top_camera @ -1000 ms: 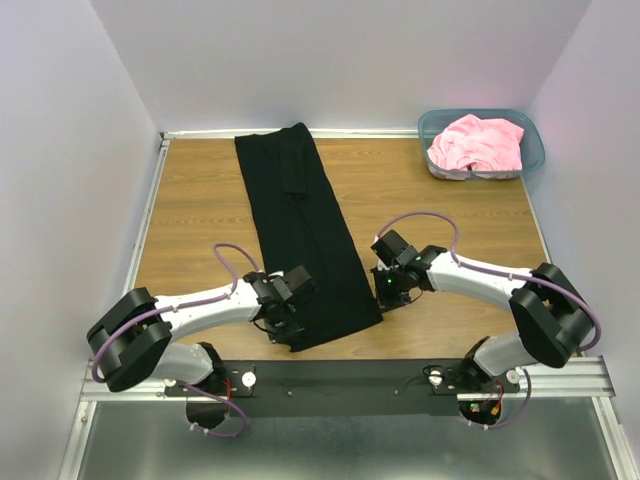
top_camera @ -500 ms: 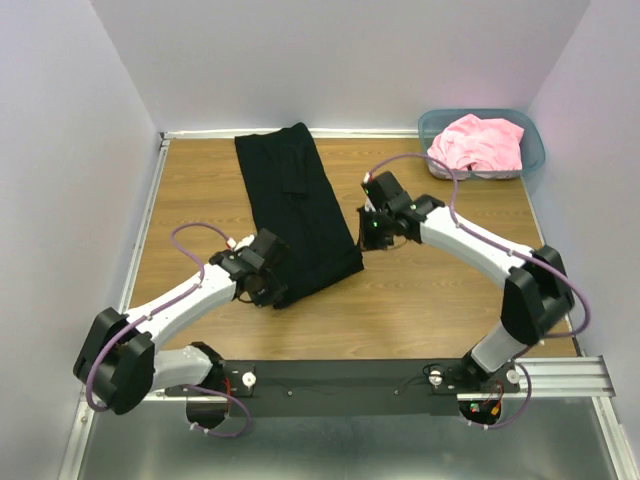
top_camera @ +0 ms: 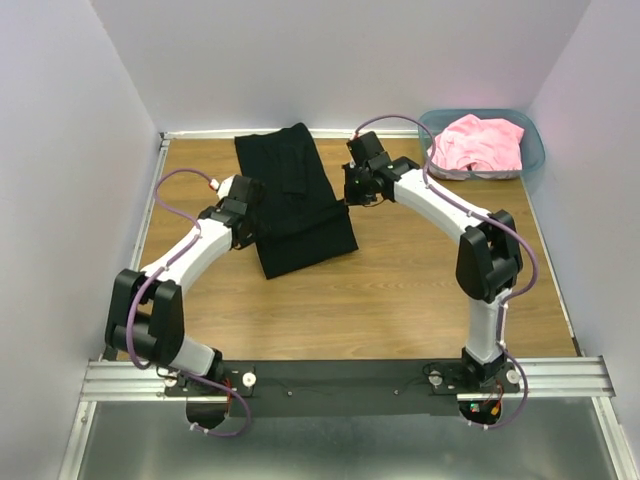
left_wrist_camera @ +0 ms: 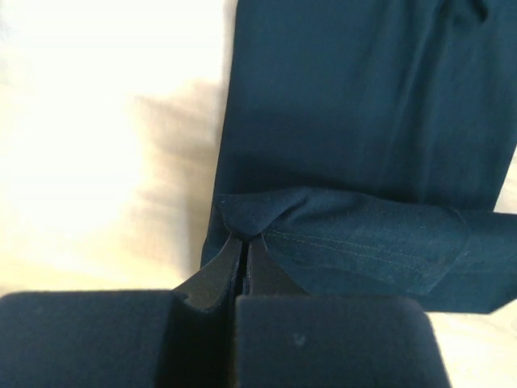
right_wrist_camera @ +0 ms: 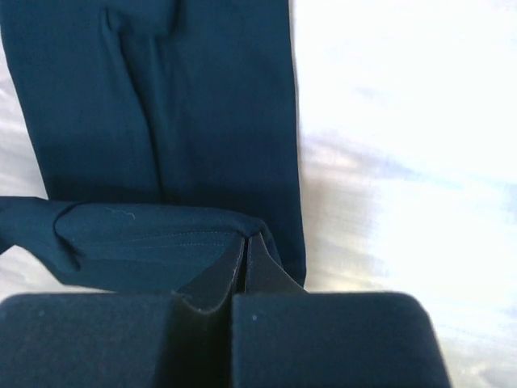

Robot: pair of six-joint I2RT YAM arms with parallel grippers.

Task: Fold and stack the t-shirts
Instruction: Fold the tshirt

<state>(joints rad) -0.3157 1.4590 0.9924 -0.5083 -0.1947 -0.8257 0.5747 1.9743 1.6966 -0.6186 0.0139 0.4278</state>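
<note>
The left gripper [left_wrist_camera: 245, 244] is shown clamped tight on one corner of the hem of the black t-shirt [top_camera: 300, 215]. The right gripper [right_wrist_camera: 245, 242] is pinched just as firmly on the opposite corner, and a ridge of stitched cloth is stretched between the two. Within the last second the hem has been lifted from the near edge of the worktop [top_camera: 420, 290] and carried toward the far edge. The long black strip, which a second ago was laid over almost the whole depth of the worktop, is now doubled over itself, and its fold line is found about halfway back, left of centre. The held hem is raised over the shirt's middle and has not yet been laid down, while the far end is left flat near the far edge. The end-over-end fold is judged to be well under way, with the hem still to be set down and released. The pink t-shirt [top_camera: 478, 140] is left crumpled in the teal bin [top_camera: 536, 150] at the far right corner, not yet dealt with.
</note>
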